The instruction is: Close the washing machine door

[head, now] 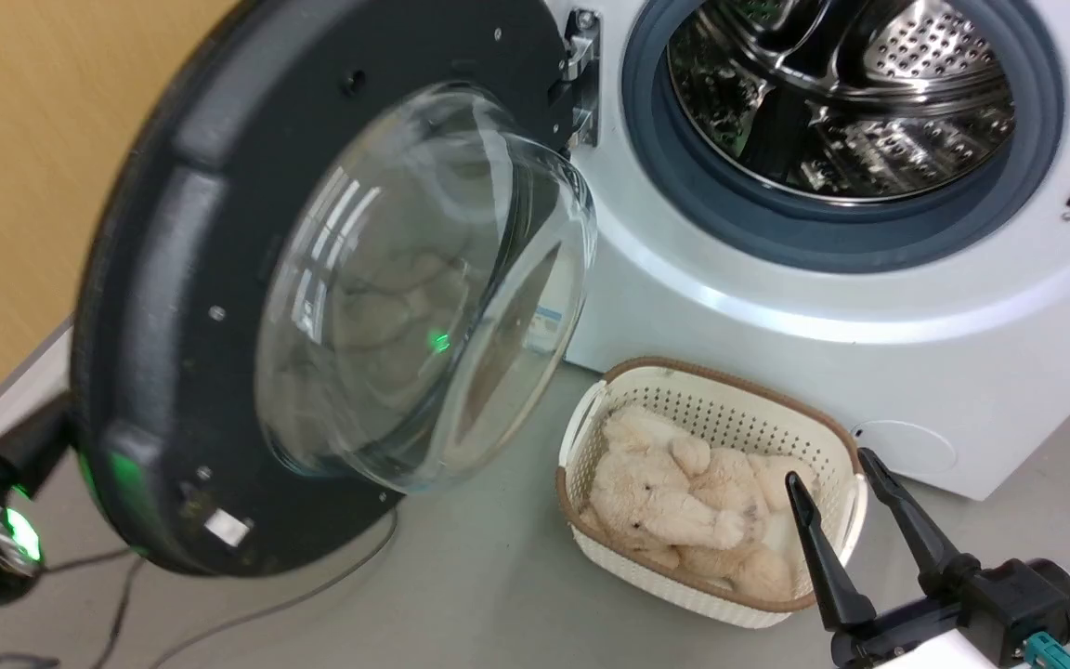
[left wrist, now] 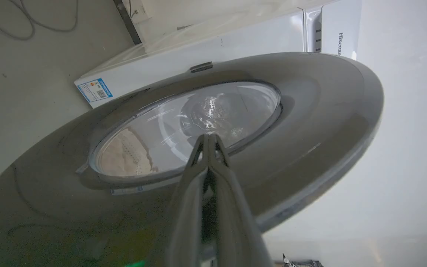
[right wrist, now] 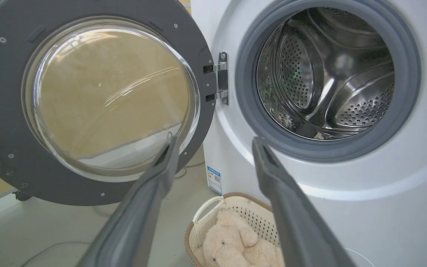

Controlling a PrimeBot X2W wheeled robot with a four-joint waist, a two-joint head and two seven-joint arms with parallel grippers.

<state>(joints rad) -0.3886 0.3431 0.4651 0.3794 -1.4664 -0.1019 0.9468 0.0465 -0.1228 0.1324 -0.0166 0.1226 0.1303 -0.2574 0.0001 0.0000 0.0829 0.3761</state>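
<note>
Because the left gripper (left wrist: 209, 138), fingers pressed together, meets only the glossy door (left wrist: 321, 107), it may skid off; the right gripper (head: 828, 467) hangs spread.

We see a black door (head: 163, 279) with clear glass (head: 424, 288), a white machine (head: 776, 344), a steel drum (head: 869, 102) dotted with holes, a grey gasket (head: 776, 232). The label (right wrist: 214, 180) is blue and white. The cream basket (head: 711, 409), holed in rows, has a brown rim; the toy (head: 674, 502) is beige.
</note>
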